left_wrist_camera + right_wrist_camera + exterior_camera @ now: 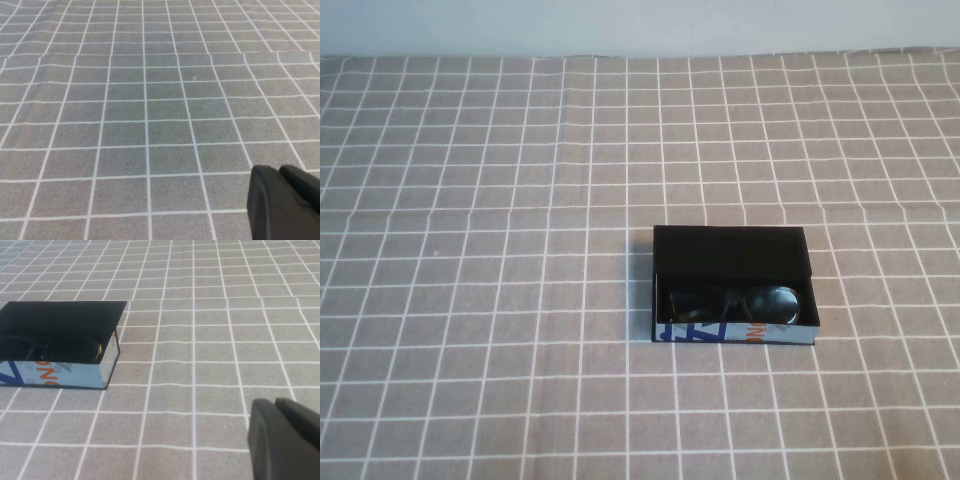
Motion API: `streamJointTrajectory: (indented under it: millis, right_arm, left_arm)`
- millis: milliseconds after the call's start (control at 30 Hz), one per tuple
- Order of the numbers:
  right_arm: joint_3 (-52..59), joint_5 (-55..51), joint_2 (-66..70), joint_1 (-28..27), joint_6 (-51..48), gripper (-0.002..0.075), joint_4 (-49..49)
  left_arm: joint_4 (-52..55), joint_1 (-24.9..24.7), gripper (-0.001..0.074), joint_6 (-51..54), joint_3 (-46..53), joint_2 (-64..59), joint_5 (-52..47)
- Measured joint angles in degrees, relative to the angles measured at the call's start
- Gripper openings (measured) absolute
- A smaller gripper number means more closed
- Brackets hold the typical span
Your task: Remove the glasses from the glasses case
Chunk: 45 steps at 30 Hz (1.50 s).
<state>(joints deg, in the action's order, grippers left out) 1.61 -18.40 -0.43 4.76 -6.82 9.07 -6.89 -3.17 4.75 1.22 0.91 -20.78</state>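
The glasses case (735, 334) lies open on the checked cloth right of the middle, its white front printed in blue and orange facing me. The black glasses (740, 302) lie inside it against the front wall. In the right wrist view the case (55, 375) and the glasses (65, 348) show ahead of my right gripper (274, 403), which is shut and empty, well apart from the case. My left gripper (278, 170) is shut and empty over bare cloth. Neither arm shows in the high view.
A grey cloth with a white grid (520, 300) covers the whole table. A fold line runs across it behind the case. A pale wall (640, 25) borders the far edge.
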Motion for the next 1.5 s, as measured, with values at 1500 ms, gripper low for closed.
streamJointTrajectory:
  millis: [1500]
  right_arm:
    - [0.0,44.5,0.0,0.0,0.4,-0.0018,1.8]
  left_arm:
    - [0.0,0.0,-0.0005,0.0,0.0,0.0,0.0]
